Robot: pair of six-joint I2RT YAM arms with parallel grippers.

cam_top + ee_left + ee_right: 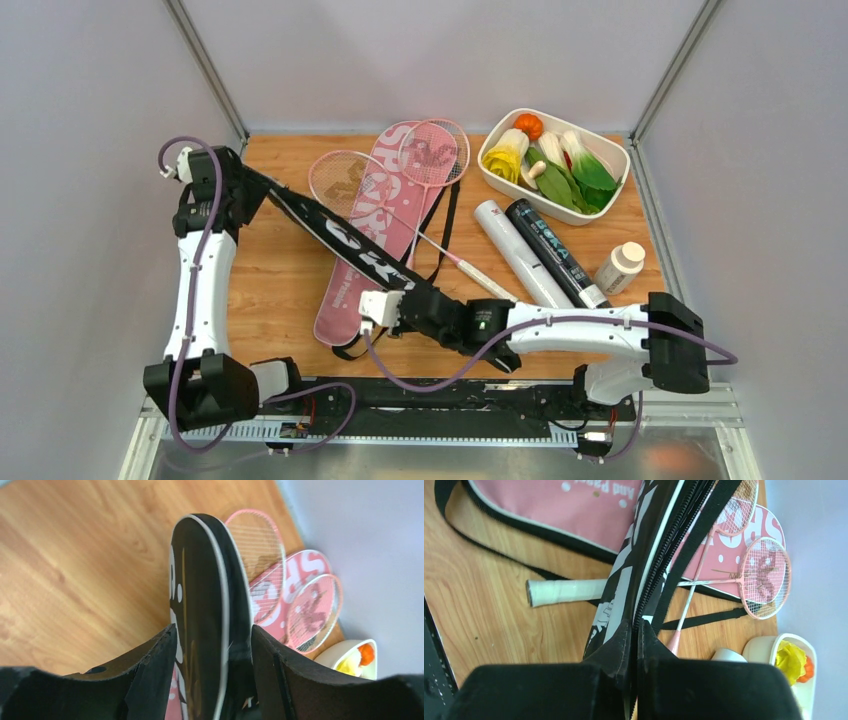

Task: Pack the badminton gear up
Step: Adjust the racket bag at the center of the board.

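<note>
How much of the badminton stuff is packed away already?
Nothing looks packed yet. Both arms hold the black cover up off the table: the left gripper pinches its wide end, the right gripper its narrow end. Two pink rackets lie loose on the pink cover, and the white tube and black tube lie beside them.

The wooden table [280, 270] is covered by a pink cover [375, 230], two tubes [535, 250], a bowl [615, 190] and a bottle [620, 267].

White bowl [613, 150] of toy vegetables [560, 165] at far right; small white bottle [620, 267] nearer
</note>
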